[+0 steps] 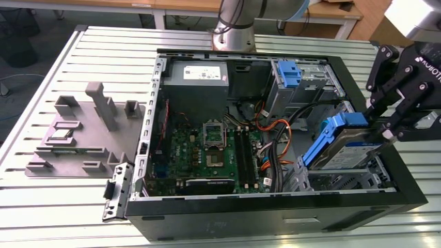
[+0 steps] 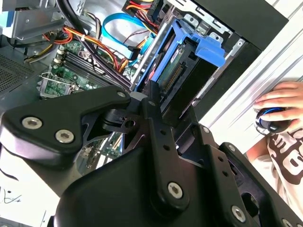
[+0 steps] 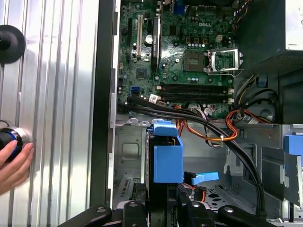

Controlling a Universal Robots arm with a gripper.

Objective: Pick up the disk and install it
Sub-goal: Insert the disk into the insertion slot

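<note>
Install step in hand: gripper [image 1: 379,129] clamped on the disk [image 1: 341,150], which hangs tilted over the drive bay [image 1: 358,178] at 3 o'clock of the open computer case [image 1: 276,217] in the exterior view, not yet seated; seating likely calls for levelling it to the bay.

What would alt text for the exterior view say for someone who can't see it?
A black gripper holds the disk, tilted, partly inside an open computer case at the exterior view's right. A grey fixture lies on the table beside the case.
</note>
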